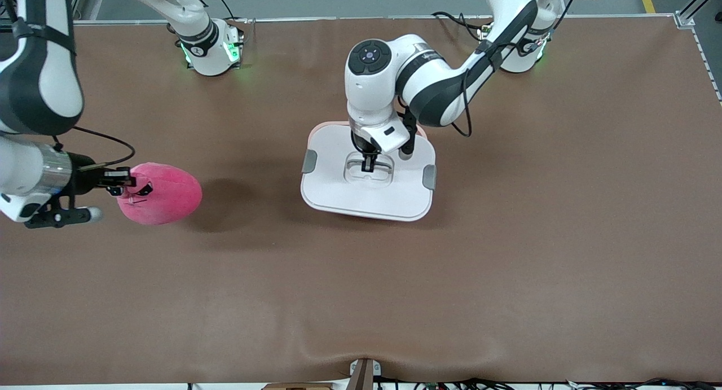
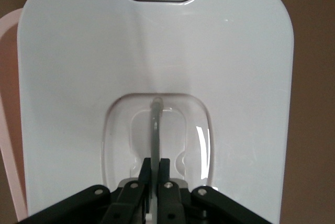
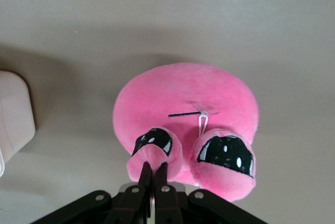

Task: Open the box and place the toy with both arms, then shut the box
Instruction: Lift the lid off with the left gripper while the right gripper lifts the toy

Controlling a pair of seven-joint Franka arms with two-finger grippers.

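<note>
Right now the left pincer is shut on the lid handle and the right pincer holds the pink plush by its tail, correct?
Not quite. The right wrist view shows the right pincer shut on one eye bump of the pink plush, not a tail. The left pincer is indeed shut on the lid handle.

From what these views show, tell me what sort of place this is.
Probably a robotics lab bench: two fixed arms on a brown mat, cables along the edge, and test props, a lidded box and a plush toy.

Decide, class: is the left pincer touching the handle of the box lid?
Touching. The left wrist view shows the left pincer shut on the grey handle, which stands up from the recess in the white lid and runs between its fingers.
</note>
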